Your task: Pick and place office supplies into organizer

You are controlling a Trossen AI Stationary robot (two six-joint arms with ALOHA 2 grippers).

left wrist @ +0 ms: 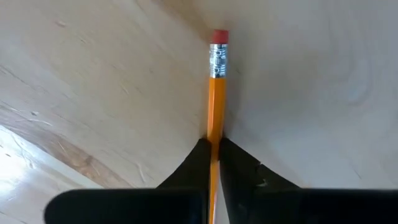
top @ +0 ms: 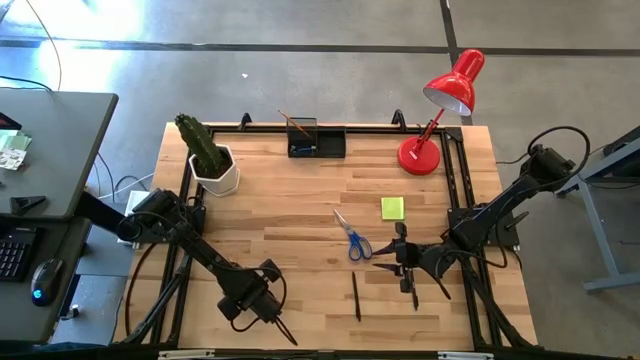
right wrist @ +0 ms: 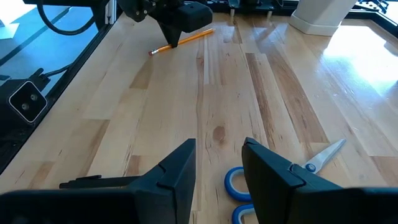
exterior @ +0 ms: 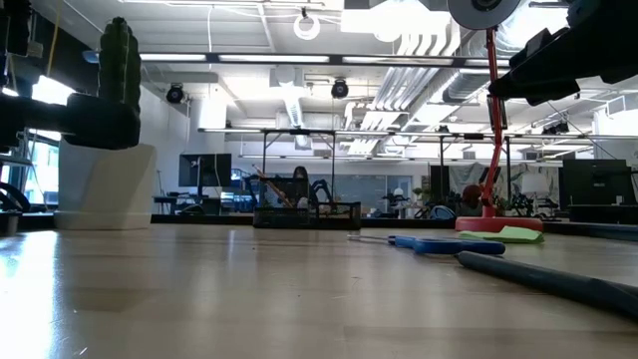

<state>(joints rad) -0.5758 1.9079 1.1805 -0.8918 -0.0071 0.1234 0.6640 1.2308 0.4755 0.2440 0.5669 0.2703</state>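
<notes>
Light wood table (top: 290, 230). Far edge: black organizer (top: 316, 139) at middle, white cactus pot (top: 216, 175) toward left corner, red lamp (top: 430, 120) toward right corner. Right half: sticky pad (top: 392, 208), scissors (top: 352, 236), black pen (top: 356, 297). Near-left edge: pencil (right wrist: 183, 40).

Your left arm reaches low toward the surface's near edge with its left pincer (left wrist: 214, 163) clamped tight on a pencil (left wrist: 216, 93), while your right arm extends inward from the right side, its right pincer (right wrist: 218, 163) parted and holding nothing well above the surface.
</notes>
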